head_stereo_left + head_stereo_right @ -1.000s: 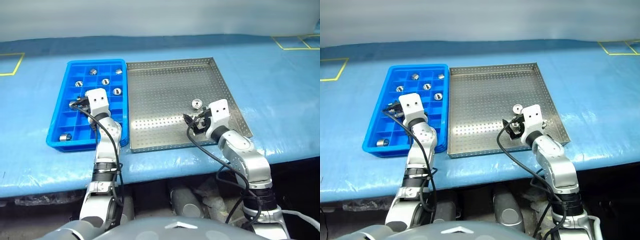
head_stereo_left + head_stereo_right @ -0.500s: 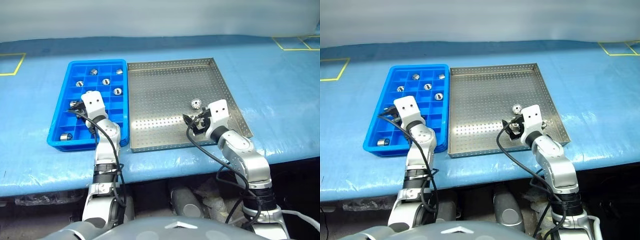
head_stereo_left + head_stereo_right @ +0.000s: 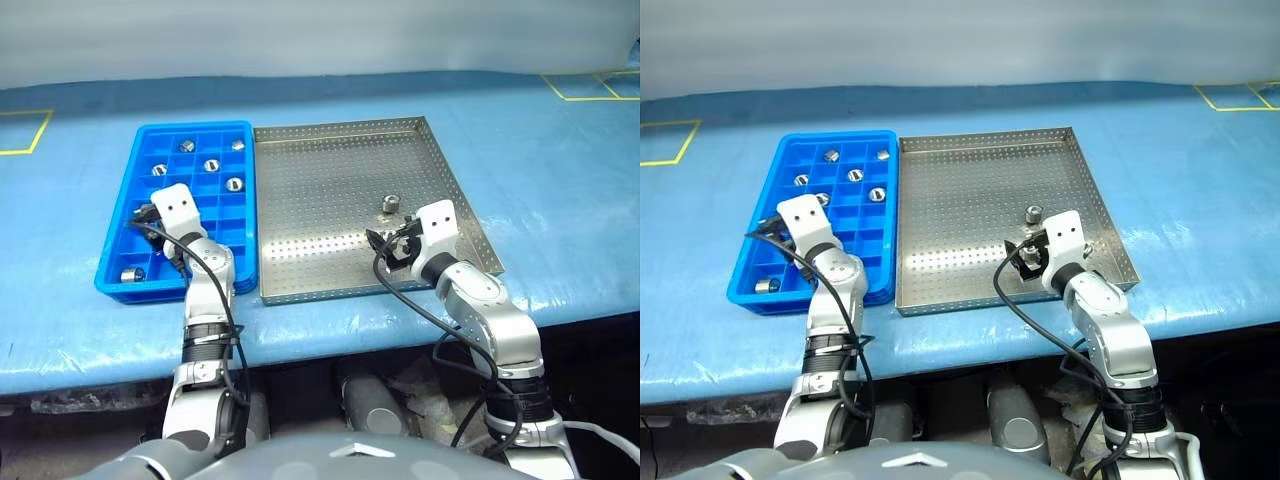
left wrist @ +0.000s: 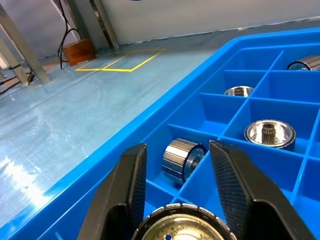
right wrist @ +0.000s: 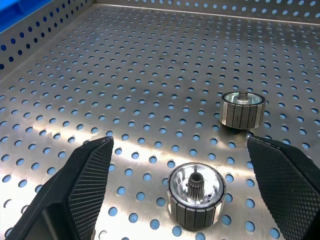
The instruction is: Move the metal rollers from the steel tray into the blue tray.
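The blue tray (image 3: 190, 126) holds several metal rollers (image 3: 211, 164) in separate compartments. My left gripper (image 3: 142, 214) hovers over its left side, fingers (image 4: 131, 185) apart. One roller (image 4: 182, 226) lies low between them, and another (image 4: 180, 159) rests on its side in the compartment just ahead. Beside the blue tray on the right lies the steel tray (image 3: 320, 180). A roller (image 3: 390, 205) stands on it just beyond my right gripper (image 3: 386, 246). That gripper is wide open over the perforated floor (image 5: 125, 75), with a second roller (image 5: 196, 194) standing upright between its fingers (image 5: 87, 175), untouched.
Both trays rest side by side on a blue-covered table (image 3: 560, 200). Yellow tape squares mark its far left (image 3: 22, 128) and far right (image 3: 595, 85) corners. The table's front edge runs just below the trays.
My left gripper has shifted to the left across the blue tray and its fingers have come apart. The right arm has stayed still.
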You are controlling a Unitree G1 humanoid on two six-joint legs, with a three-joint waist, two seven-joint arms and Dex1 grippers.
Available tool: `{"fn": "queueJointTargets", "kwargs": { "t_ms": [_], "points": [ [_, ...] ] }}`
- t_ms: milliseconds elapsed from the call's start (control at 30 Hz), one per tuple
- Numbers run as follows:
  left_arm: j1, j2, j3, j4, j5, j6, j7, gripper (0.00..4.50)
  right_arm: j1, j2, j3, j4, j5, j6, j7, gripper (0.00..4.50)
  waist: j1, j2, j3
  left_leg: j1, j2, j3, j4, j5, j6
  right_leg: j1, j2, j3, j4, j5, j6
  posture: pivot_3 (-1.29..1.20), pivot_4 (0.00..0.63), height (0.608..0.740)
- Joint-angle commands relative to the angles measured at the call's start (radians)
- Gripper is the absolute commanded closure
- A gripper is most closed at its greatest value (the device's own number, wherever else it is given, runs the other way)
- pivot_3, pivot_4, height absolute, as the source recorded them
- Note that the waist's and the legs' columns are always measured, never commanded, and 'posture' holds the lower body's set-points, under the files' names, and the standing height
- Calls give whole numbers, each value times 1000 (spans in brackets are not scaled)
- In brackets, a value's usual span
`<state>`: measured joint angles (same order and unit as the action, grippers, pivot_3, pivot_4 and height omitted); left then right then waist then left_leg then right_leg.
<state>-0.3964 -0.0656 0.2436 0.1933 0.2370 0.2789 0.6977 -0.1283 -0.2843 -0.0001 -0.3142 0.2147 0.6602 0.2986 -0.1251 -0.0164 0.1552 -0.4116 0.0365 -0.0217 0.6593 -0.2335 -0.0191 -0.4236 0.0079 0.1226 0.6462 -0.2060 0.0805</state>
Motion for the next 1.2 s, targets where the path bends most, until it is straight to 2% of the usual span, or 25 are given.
{"fn": "queueJointTargets", "kwargs": {
  "t_ms": [33,167,300,500,767,867,900,1200],
  "points": [
    [22,37,-62,5,-47,-104,-165,661,-2,-5,-21,-31,1,-19,-6,0,-1,1,0,0,0,0,0,0,0,0,0,0,0,0,0,-116,150,740],
    [34,54,-143,-62,-177,-272,-441,661,-9,2,-30,-32,7,-33,-4,0,2,1,0,-1,0,0,0,0,0,0,0,0,0,0,0,-115,150,740],
    [35,76,-189,-94,-213,-330,-573,661,-8,4,-32,-41,17,-45,6,0,2,0,0,-3,0,0,0,0,0,-1,-1,0,-2,0,0,-116,150,740],
    [43,60,-135,-99,-209,-332,-493,661,-3,2,-38,-43,18,-48,5,0,-9,1,0,-2,1,0,0,0,1,-1,1,0,-1,0,0,-122,150,740],
    [49,37,-50,-92,-161,-299,-300,661,-1,-2,-35,-43,15,-46,7,0,-3,1,0,-2,0,0,1,0,1,-1,0,0,-1,0,1,-118,150,740],
    [53,30,-34,-85,-155,-275,-262,88,-2,-5,-32,-42,13,-44,9,0,0,1,0,-2,0,0,1,0,1,-1,0,0,-1,0,1,-114,150,740],
    [55,27,-31,-84,-151,-268,-249,35,-4,-6,-31,-42,13,-43,10,0,1,1,0,-2,0,0,1,0,1,-1,0,0,-1,1,1,-112,150,740],
    [61,12,-18,-82,-166,-225,-207,35,-12,-12,-27,-41,14,-38,16,0,2,0,0,-2,0,0,1,0,1,-1,0,0,-1,0,1,-103,150,740]
  ]
}}
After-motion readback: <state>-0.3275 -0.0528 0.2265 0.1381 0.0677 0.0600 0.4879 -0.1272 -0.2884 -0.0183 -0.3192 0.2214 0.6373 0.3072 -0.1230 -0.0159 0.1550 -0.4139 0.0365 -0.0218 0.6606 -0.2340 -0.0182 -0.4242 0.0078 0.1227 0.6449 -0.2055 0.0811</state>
